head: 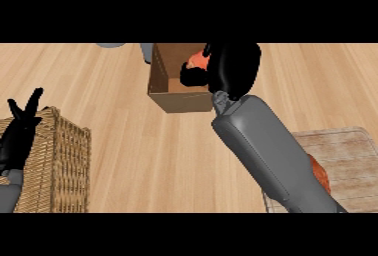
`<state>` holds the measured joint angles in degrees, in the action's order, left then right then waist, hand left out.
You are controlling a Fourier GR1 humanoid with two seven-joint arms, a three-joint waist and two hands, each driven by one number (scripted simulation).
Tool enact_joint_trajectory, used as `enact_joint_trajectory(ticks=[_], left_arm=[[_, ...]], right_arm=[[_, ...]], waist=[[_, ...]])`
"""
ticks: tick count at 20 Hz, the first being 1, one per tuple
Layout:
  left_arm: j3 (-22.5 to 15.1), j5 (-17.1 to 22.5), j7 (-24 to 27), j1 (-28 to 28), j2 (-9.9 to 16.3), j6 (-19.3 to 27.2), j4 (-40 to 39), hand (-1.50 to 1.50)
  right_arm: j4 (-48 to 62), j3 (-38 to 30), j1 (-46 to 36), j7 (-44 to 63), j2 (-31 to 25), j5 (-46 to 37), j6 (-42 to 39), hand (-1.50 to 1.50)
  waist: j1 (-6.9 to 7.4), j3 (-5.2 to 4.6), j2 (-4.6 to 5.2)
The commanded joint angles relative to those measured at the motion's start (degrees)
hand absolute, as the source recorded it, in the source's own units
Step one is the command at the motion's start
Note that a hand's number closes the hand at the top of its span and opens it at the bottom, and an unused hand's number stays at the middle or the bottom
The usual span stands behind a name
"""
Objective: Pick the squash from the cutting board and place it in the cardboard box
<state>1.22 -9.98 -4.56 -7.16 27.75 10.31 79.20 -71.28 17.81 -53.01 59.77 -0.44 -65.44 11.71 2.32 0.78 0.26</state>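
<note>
Squash (196, 61) is hanging over the open cardboard box (177, 98), the right hand (232, 67) curling around it, ready for release inside. Only 1 orange sliver is showing, so its long axis is hidden. The left hand (21, 127) is resting open, fingers up, over a wicker basket (63, 160).

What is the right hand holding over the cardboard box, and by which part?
The right hand curls round the orange squash above the cardboard box; the fingers hide most of it, so the exact part cannot be told.
</note>
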Motion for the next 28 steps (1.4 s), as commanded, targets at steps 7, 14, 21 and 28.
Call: enact_joint_trajectory(ticks=[7, 14, 21, 28], left_arm=[[1.38, 2.01, 1.95, -1.75, -2.74, -1.67, -5.55, 0.00], [0.05, -0.19, 1.18, -1.61, -4.07, -0.59, -3.15, 0.00], [1.35, 0.97, 0.25, -3.13, -3.76, -2.15, -2.75, 0.00], [-0.09, 0.07, -0.23, -2.25, -4.81, -1.45, -0.23, 0.00]], right_arm=[[25.54, -9.79, -11.16, -5.21, 0.42, 7.52, 15.46, 1.50], [41.07, -12.91, -16.93, -3.98, 0.42, 7.29, 22.28, 1.50], [46.02, -20.22, -14.65, -12.58, 0.43, 15.67, 28.75, -1.50], [47.30, -21.78, -17.15, -20.95, 0.43, 16.21, 37.26, -1.50]], waist=[[0.91, -0.88, 1.17], [2.81, -0.89, 1.58], [3.50, -0.78, 2.28], [3.88, -0.74, 2.26]])
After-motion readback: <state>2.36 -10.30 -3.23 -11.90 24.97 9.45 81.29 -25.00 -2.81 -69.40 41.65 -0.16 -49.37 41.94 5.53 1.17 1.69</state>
